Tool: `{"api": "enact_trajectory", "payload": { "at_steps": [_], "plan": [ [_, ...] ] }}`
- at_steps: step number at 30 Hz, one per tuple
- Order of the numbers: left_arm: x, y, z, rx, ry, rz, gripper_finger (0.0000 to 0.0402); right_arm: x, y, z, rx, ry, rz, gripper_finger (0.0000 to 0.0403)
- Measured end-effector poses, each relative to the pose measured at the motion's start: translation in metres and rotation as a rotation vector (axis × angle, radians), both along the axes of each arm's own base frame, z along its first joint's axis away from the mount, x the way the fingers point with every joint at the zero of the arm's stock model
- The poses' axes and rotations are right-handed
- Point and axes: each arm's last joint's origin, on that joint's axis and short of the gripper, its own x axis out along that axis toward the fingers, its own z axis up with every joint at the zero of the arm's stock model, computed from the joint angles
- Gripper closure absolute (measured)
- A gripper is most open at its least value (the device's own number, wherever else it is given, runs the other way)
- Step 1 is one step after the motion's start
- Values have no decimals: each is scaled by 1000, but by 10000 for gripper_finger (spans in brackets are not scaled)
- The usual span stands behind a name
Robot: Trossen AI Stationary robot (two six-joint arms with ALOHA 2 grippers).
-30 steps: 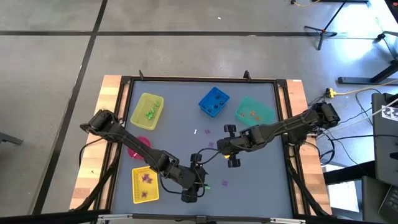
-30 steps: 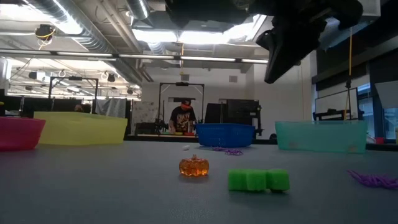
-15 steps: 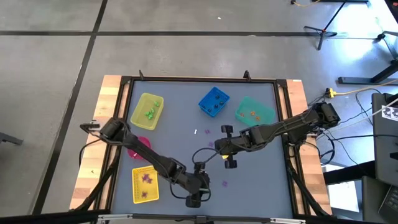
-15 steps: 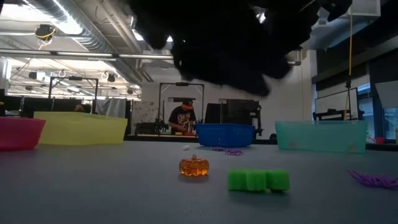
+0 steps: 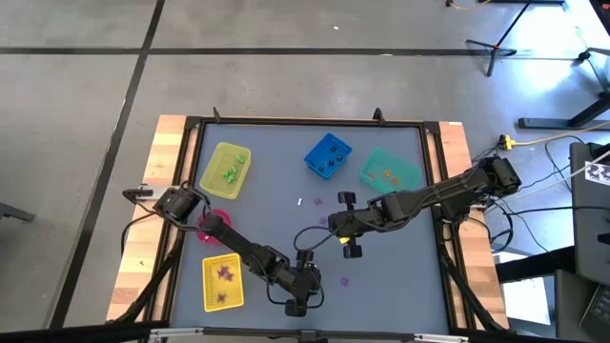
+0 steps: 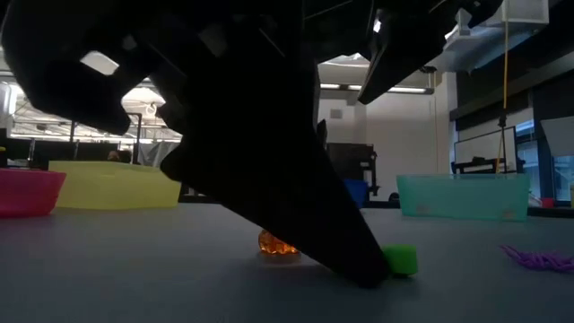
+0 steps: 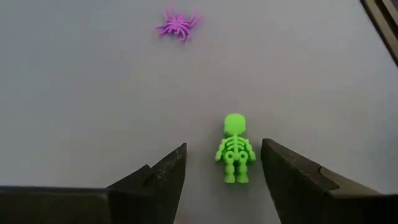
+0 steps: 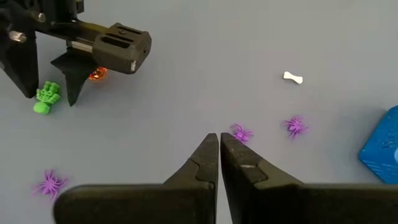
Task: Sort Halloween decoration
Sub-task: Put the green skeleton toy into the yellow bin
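Halloween decoration pieces lie scattered on the grey table [image 5: 381, 267], and one of them, a green skeleton [image 7: 235, 149], is now between the two open fingers of the left gripper [image 7: 224, 168]. The fingers stand on each side of the skeleton and do not touch it; it lies flat on the table. In the low view the tip of one finger [image 6: 359, 265] reaches down to the table surface, just beside the green skeleton and in front of a small orange pumpkin [image 6: 273, 244]. In the high view the left gripper [image 5: 307, 282] is near the front edge of the table, right of the yellow tray [image 5: 221, 283] that holds purple pieces.

A purple spider [image 7: 178, 24] lies further ahead of the left gripper, well apart from the skeleton.

The right gripper [image 8: 219, 144] is closed and holds nothing. It hangs above the middle of the table [image 5: 335, 227]. Near its tips lie two purple spiders [image 8: 241, 132] [image 8: 295, 125] and a small white bone [image 8: 292, 78].

At the back of the table stand a yellow bin [image 5: 227, 171] with green pieces, a blue bin [image 5: 327, 156] and a teal bin [image 5: 389, 170] with orange pieces. A pink bowl [image 5: 213, 226] is at the left side, partly under the left arm.
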Motion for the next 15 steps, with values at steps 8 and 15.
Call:
{"api": "enact_trajectory", "payload": {
  "at_steps": [8,15],
  "plan": [
    [-1,-1,0,3,6,-5,252,0,0,0,0,0,0,386],
    [-1,-1,-1,3,9,-7,289,0,0,0,0,0,1,386]
  ]
}}
